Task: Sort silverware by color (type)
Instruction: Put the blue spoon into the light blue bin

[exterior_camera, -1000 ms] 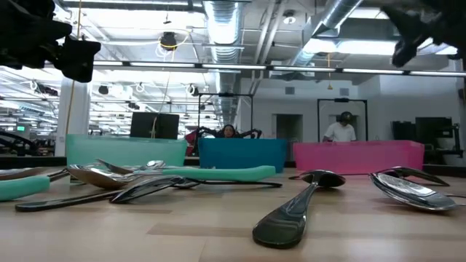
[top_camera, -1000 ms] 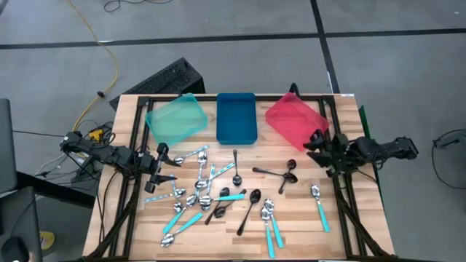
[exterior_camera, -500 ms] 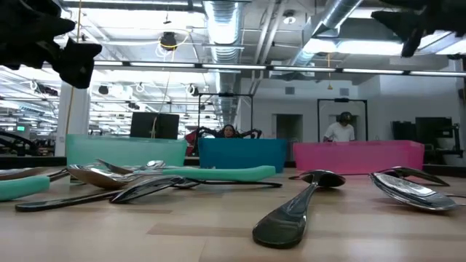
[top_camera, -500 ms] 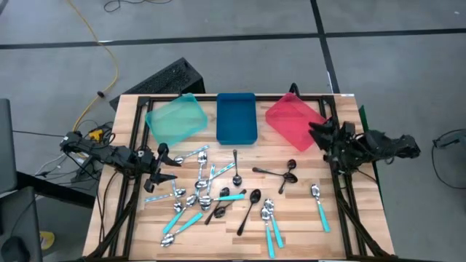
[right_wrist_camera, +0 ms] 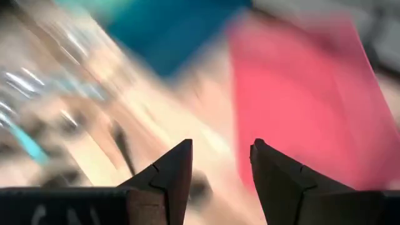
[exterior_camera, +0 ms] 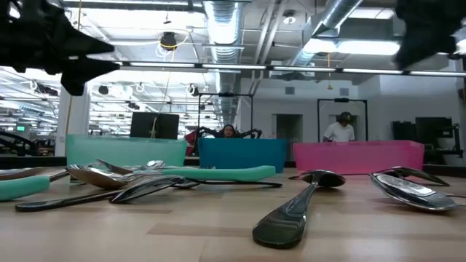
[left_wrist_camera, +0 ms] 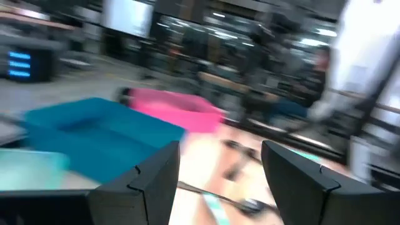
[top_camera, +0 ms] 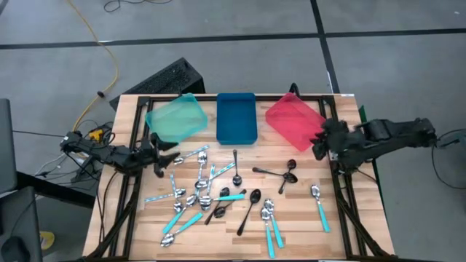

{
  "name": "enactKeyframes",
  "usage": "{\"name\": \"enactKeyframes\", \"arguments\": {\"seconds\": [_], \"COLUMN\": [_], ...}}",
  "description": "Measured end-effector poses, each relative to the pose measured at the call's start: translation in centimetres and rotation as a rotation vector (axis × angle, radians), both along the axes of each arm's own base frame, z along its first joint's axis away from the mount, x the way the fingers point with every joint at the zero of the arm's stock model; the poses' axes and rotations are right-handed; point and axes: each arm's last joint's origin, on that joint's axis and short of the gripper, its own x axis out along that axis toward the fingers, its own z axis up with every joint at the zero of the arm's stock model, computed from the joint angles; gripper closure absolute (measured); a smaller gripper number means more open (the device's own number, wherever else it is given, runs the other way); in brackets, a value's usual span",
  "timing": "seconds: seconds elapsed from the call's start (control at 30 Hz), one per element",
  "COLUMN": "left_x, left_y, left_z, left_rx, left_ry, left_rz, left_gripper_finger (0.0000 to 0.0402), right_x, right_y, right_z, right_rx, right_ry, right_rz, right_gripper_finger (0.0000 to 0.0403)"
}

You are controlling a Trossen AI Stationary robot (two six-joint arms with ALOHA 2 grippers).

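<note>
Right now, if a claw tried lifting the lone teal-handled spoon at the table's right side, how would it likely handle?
The teal-handled spoon looks thin and stiff, so probably light and unbending. It lies flat on the table, so pinching it could be fiddly. Its shiny bowl may slip; the plastic handle likely grips better.

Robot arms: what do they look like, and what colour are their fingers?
Both arms are dark, nearly black, built from jointed segments. The left gripper has two dark, flat fingers with angular tips. The right gripper has two dark fingers ending in pointed tips. Black cables trail from the left arm at the table's edge.
</note>
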Motion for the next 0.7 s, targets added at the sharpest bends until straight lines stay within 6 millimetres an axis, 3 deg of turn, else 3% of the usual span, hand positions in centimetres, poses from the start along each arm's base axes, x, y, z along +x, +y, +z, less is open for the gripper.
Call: {"name": "enactKeyframes", "arguments": {"seconds": [0.17, 0.37, 0.53, 0.7], "left_x": [-0.2, -0.2, -0.2, 0.0], "left_y": [0.4, 0.6, 1.1, 1.2], "left_z": [0.0, -0.2, -0.3, -0.3], "left_rx": [-0.068, -0.174, -0.162, 0.001], "left_ry": [-0.026, -0.063, -0.06, 0.033], "left_rz": [0.151, 0.211, 0.279, 0.235], "left_gripper_finger": [0.0189, 0.0189, 0.0189, 0.0189], "right_x": [1.5, 2.6, 3.9, 5.1], "right_y": [1.0, 1.2, 2.3, 5.0], "right_z": [-1.4, -3.0, -3.3, -4.0], "right_rx": [0.228, 0.299, 0.479, 0.413], "right_ry": [0.262, 0.429, 0.376, 0.299], "right_rz": [-0.04, -0.062, -0.102, -0.132], "right_gripper_finger": [0.0218, 0.0218, 0.0205, 0.0167]}}
